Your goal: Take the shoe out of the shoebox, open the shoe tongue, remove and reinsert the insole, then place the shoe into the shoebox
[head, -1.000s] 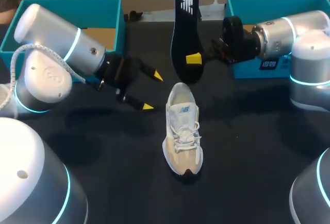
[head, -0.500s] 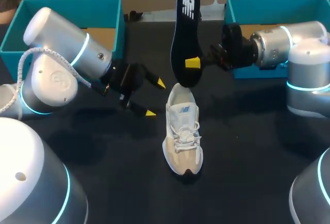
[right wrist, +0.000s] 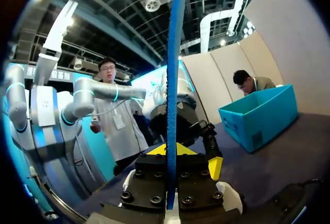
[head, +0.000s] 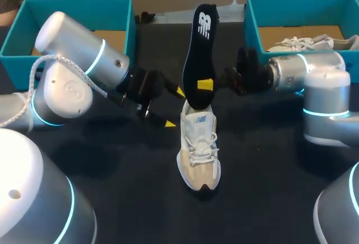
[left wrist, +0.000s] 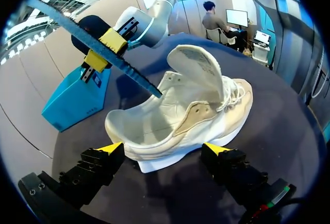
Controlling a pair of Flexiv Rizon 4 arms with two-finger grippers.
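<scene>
- Your right gripper (head: 206, 84) has its jaws clamped on the black insole (head: 199, 42), gripping it near the lower end. The insole stands nearly upright, with its lower tip at the shoe's collar.
- Your left gripper (left wrist: 164, 149) has its jaws wide, flanking the shoe's heel. You can't tell whether they touch it.
- The shoe (head: 199, 143) rests on the table between the left shoebox (head: 126, 14) and the right shoebox (head: 251, 14), with its tongue lifted.
- Judged done: shoe out, tongue open, insole removed.
- Judged left: seat the insole back in, then box the shoe.
</scene>
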